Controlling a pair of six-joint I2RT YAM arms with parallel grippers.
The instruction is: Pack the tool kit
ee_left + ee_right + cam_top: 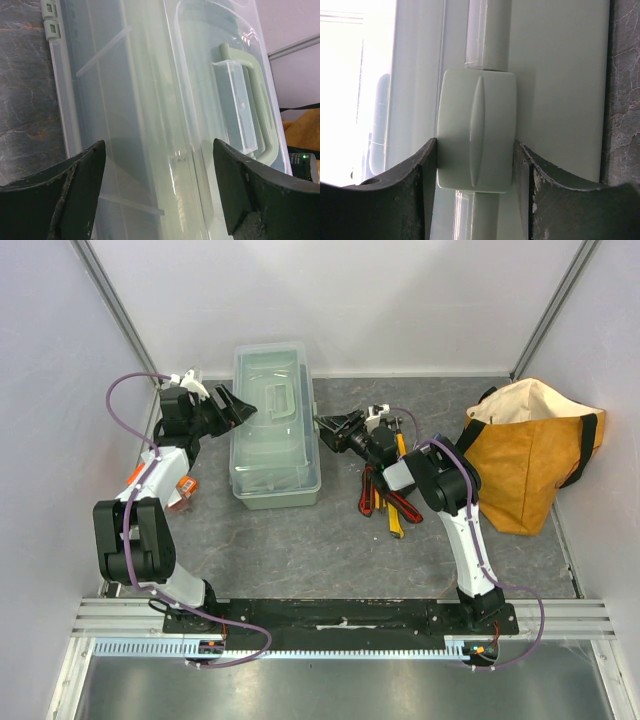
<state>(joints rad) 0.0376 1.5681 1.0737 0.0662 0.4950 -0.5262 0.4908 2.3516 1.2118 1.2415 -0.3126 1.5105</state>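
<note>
Loose hand tools [380, 502] are piled on the surface [300, 550] just right of the toolbox [275, 430], under my right arm [447, 485]. My right claw [326, 427] is pinched on the pale green latch [476, 130] on the box's right side, and as far as I can tell both fingers are touching it. My left claw [159, 145] hangs wide open at the box's left edge, over the lid [150, 75], holding nothing. The toolbox sits mid-surface toward the far wall, lid down.
</note>
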